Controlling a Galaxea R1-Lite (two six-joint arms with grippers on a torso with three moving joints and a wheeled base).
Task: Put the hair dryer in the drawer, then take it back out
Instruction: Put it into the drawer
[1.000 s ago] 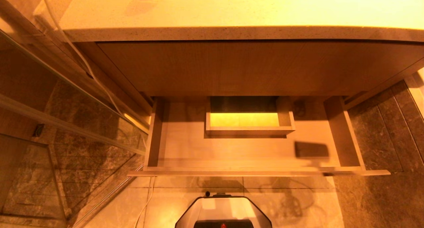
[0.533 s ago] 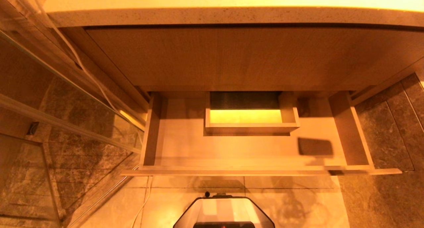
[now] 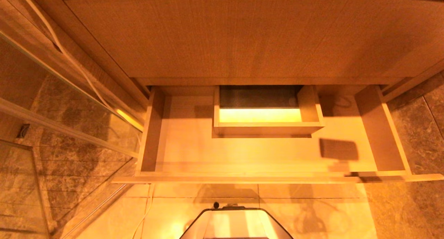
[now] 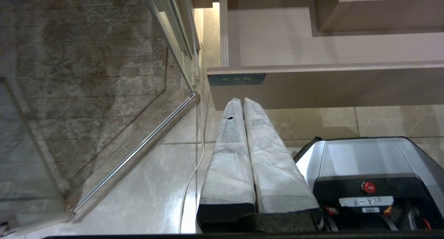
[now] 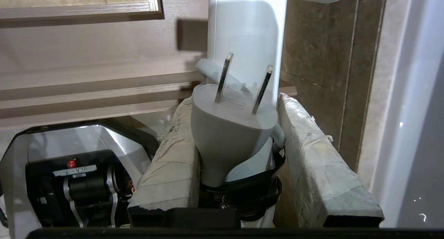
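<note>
**Drawer open and bare, dryer in right-hand grip**

Drawer (image 3: 263, 155) pulled out, pale floor showing only a dark shadow patch beside the boxed cut-out (image 3: 267, 110); nothing laid inside. Hair dryer (image 5: 242, 41) clamped upright in the right gripper (image 5: 239, 135), jaws part-open around handle, bundled cord and plug (image 5: 232, 128), off to the drawer's right side. Left gripper (image 4: 242, 107) parked below the drawer front, jaws pressed together, empty. Judged: placing not yet done, retrieval likewise outstanding.
</note>
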